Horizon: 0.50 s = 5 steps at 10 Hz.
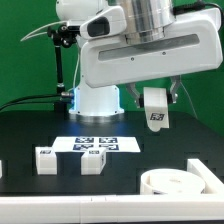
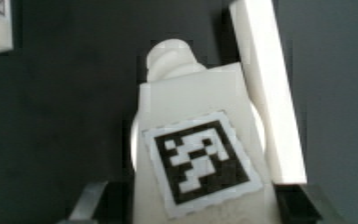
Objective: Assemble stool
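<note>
The round, rimmed seat disc (image 1: 176,183) lies foremost; the hand (image 1: 158,98) grips a white, tagged leg (image 1: 157,115) aloft.

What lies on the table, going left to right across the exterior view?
A white bit cut off by the edge → leg → second leg → seat. The gripper holds a third leg in the air, over the seat's span.

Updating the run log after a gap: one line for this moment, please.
gripper: shut on leg, held above table | two spare legs: on table by marker board | seat disc: on table, apart
</note>
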{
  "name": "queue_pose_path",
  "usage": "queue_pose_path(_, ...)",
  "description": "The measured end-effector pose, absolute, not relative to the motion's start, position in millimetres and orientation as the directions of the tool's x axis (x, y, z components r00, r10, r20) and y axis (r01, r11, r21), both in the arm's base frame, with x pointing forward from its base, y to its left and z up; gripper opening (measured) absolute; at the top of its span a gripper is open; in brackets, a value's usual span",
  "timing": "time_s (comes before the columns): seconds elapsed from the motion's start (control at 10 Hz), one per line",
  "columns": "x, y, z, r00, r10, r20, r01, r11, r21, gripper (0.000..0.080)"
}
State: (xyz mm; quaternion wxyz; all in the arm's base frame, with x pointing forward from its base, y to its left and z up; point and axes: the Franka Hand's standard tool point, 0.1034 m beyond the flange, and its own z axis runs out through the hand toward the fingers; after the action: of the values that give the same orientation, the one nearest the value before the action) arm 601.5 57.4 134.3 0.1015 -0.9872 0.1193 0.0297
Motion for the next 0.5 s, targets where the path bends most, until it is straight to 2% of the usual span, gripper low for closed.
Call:
queue_pose_path(0.1,607.9,63.6,130.1,0.970,-0.241,-0.023,-0.241,-0.950,-0.200,0.0324)
queue_pose_path(0.2,626.3,64.4,135.8,0.958,-0.271,0.096,-0.244,-0.942,-0.231,0.0325)
queue_pose_path(0.3,636.7,68.6,139.5,0.934,-0.291,0.207,-0.239,-0.940,-0.244,0.0325)
queue_pose_path(0.5,645.4,82.3,144.7,0.891,-0.336,0.307,-0.260,-0.929,-0.263,0.0325)
